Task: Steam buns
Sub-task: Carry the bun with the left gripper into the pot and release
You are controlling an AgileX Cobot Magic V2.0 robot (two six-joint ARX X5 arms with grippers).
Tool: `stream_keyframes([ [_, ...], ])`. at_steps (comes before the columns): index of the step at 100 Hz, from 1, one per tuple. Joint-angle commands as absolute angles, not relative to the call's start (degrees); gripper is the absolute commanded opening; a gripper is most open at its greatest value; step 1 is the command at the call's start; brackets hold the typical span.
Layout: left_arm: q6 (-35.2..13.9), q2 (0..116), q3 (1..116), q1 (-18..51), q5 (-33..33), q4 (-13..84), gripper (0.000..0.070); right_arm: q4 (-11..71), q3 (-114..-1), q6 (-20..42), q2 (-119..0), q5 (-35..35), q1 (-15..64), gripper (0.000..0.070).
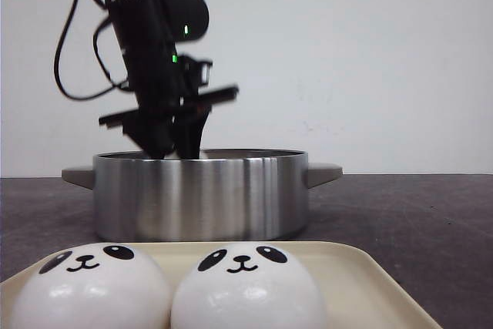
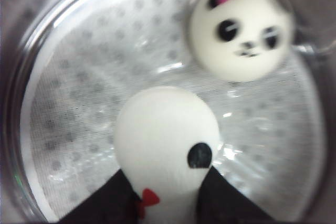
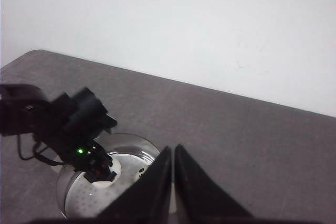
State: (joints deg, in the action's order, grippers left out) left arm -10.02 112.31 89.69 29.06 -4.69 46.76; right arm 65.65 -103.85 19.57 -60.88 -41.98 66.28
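Note:
Two white panda-face buns (image 1: 91, 287) (image 1: 245, 287) sit side by side on a cream tray (image 1: 370, 275) at the front. My left gripper (image 1: 173, 144) reaches down into the steel pot (image 1: 200, 198), its fingertips hidden behind the wall. In the left wrist view it (image 2: 167, 174) is shut on a third bun (image 2: 165, 129) just over the perforated steamer floor (image 2: 68, 103). A fourth bun (image 2: 241, 27) with a pink mark lies face-up near the pot's wall. My right gripper (image 3: 172, 148) is shut and empty, high above the table.
The pot has two side handles (image 1: 325, 172) and stands mid-table behind the tray. The right wrist view shows the pot (image 3: 131, 142) with the left arm (image 3: 68, 124) over it, and dark grey table (image 3: 252, 140) around it. A white wall is behind.

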Motion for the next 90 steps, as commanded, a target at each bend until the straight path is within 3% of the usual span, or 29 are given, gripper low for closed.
stream_keyframes([
  [1,-9.5,114.3,91.4,29.1,-4.0,46.2,0.0020,65.9,-104.9,21.5,-61.3,-42.0,67.0,0.0000],
  [28,-10.0,115.5,91.4,28.8,-3.1,41.9,0.0049,67.6,-104.9,22.8,-61.3,-42.1,67.0,0.0000],
  [33,-10.2,115.5,91.4,28.8,-2.9,41.5,0.0141,67.6,-104.9,22.8,-61.3,-42.1,67.0,0.0000],
  [45,-10.4,115.5,91.4,28.6,-2.7,40.7,0.0442,67.6,-104.9,22.8,-61.3,-42.1,67.0,0.0000],
  [52,-11.1,115.5,91.4,28.6,-2.7,40.4,0.0521,67.6,-104.9,22.8,-61.3,-42.1,67.0,0.0000],
  [73,-11.9,115.5,92.6,28.5,-2.7,41.4,0.0524,68.8,-104.9,23.8,-61.4,-42.0,67.0,0.0000],
  [90,-13.0,112.6,94.5,28.5,-2.8,42.7,0.0522,74.9,-104.9,27.6,-62.2,-41.9,66.9,0.0000],
])
